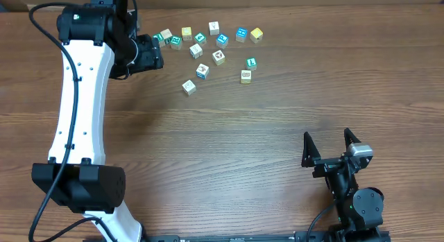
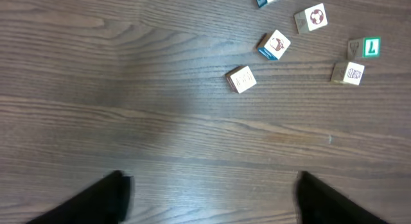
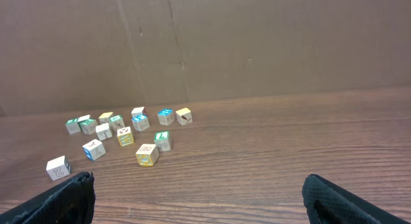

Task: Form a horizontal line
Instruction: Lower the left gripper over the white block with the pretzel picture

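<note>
Wood-grain desk (image 1: 229,145) carries the plain white cube (image 1: 189,87), blue-edged white cube (image 1: 202,71), tan cube (image 1: 245,76) and teal letter cube (image 1: 251,62) scattered unevenly, left gripper (image 2: 212,189) spread empty nearby, right gripper (image 1: 327,135) spread empty well apart.

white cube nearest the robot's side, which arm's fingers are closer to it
Left. The left fingers hang open just beyond the white cube and to its left. The right fingers are far off to its right, back by the robot's side.
</note>
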Controlling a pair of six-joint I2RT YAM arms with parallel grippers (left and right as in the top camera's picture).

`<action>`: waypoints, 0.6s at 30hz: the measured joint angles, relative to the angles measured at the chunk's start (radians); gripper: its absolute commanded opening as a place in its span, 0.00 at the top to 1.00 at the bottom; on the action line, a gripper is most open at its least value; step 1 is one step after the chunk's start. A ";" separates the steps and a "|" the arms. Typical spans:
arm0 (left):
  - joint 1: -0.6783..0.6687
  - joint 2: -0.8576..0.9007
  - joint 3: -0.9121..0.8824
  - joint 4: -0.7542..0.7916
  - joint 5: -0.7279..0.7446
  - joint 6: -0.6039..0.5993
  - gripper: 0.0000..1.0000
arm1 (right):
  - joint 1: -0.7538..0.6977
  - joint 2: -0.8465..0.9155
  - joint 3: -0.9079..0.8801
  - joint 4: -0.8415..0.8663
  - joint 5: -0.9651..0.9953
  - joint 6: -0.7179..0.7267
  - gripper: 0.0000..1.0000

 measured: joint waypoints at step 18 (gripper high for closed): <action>-0.006 0.094 0.001 0.017 -0.009 -0.030 0.00 | 0.000 0.000 0.000 0.000 0.000 0.000 0.00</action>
